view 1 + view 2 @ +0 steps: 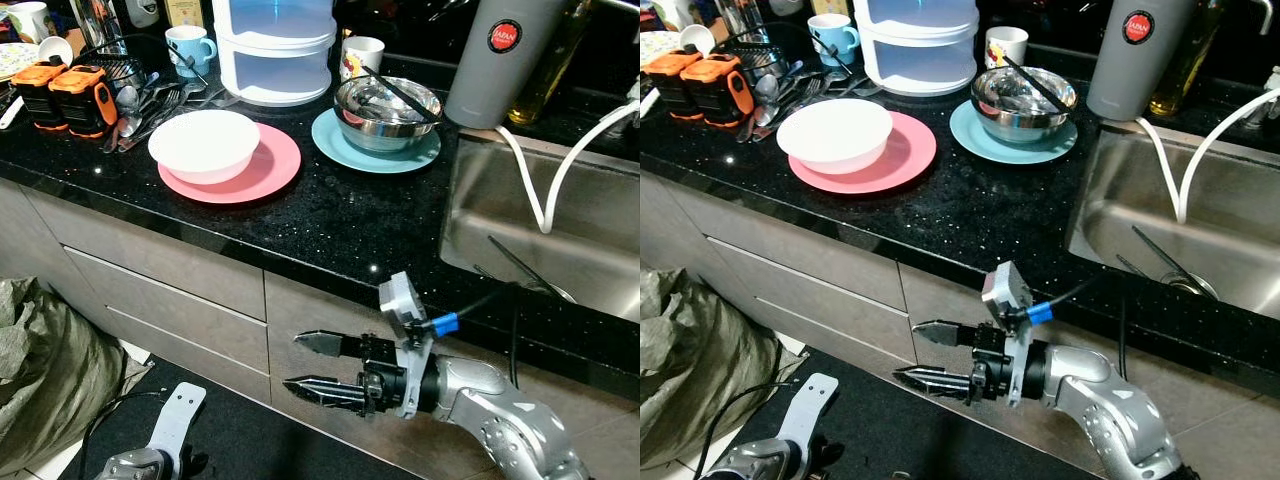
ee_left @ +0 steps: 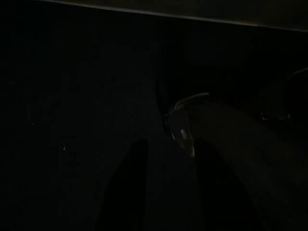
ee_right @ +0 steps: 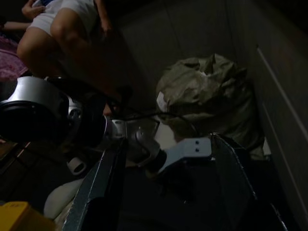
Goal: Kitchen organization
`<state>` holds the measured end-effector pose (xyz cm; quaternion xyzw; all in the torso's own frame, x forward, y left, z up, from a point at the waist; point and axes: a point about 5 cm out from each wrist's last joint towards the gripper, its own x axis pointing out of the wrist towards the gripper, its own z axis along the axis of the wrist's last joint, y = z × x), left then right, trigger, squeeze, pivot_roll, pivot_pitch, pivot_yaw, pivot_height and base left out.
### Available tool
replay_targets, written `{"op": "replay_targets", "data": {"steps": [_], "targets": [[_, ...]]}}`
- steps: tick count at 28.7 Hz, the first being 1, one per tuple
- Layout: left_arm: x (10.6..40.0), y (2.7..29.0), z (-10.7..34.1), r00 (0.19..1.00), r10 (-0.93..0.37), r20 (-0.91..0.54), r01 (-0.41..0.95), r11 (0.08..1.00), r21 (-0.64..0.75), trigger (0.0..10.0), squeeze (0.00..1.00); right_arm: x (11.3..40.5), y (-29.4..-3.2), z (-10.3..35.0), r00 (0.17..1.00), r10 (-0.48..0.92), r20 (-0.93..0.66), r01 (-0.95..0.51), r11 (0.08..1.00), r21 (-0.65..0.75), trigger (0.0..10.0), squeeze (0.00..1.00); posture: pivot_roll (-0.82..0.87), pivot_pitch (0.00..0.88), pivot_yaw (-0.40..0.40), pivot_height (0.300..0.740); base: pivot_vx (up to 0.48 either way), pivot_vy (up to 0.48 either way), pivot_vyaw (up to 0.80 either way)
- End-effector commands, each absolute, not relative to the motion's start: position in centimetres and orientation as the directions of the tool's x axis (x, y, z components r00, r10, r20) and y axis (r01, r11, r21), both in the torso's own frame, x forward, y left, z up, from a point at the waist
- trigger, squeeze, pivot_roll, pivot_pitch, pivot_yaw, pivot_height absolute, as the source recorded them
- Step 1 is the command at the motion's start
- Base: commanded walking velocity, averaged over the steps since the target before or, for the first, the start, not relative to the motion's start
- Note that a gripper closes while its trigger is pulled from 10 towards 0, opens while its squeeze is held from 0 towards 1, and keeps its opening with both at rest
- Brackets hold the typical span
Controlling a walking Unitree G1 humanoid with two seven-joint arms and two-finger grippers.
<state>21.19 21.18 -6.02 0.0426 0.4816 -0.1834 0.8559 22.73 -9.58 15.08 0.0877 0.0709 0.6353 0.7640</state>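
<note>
On the black counter [image 1: 330,215] a white bowl [image 1: 204,143] rests on a pink plate [image 1: 270,168]. To its right a steel bowl [image 1: 385,108] with black chopsticks across it sits on a blue plate [image 1: 330,143]. My right gripper [image 1: 291,361] hangs below the counter edge in front of the drawer fronts, open, with nothing between its fingers. My left arm [image 1: 165,435] hangs low near the floor. In the dark left wrist view my left gripper [image 2: 169,144] shows as two dim fingers with a gap between them.
A stacked white container [image 1: 275,50], mugs [image 1: 188,47], loose cutlery [image 1: 150,105], two orange-black packs [image 1: 68,95] and a grey flask [image 1: 500,60] line the back. The steel sink [image 1: 560,230] with a white hose is at right. A grey sack [image 1: 45,375] lies on the floor. A person's legs [image 3: 67,29] are nearby.
</note>
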Motion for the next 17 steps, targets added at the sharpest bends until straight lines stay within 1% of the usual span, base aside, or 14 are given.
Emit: {"op": "replay_targets", "data": {"steps": [1, 6, 17], "targets": [[20.71, 21.08, -6.32, 0.436, -0.278, -0.856, 0.376, 0.92, -0.107, 10.0, 0.0, 22.8, -9.48, 14.88, 0.172, 0.985, -0.011, -0.956, 0.169, 0.241, 10.0, 0.0, -0.02, 0.146, -0.012, 0.74, 0.0, 0.0, 0.0], [20.67, 21.14, -6.32, 0.429, -0.277, -0.86, 0.386, 0.917, -0.104, 10.0, 0.0, 22.81, -9.47, 14.73, 0.172, 0.985, -0.021, -0.954, 0.172, 0.245, 10.0, 0.0, -0.03, 0.151, 0.0, 0.74, 0.0, 0.0, 0.0], [20.64, 20.98, -6.36, 0.421, -0.283, -0.862, 0.395, 0.912, -0.106, 10.0, 0.0, 22.88, -9.54, 14.52, 0.169, 0.985, -0.042, -0.948, 0.174, 0.267, 10.0, 0.0, -0.03, 0.164, -0.001, 0.74, 0.0, 0.0, 0.0]]}}
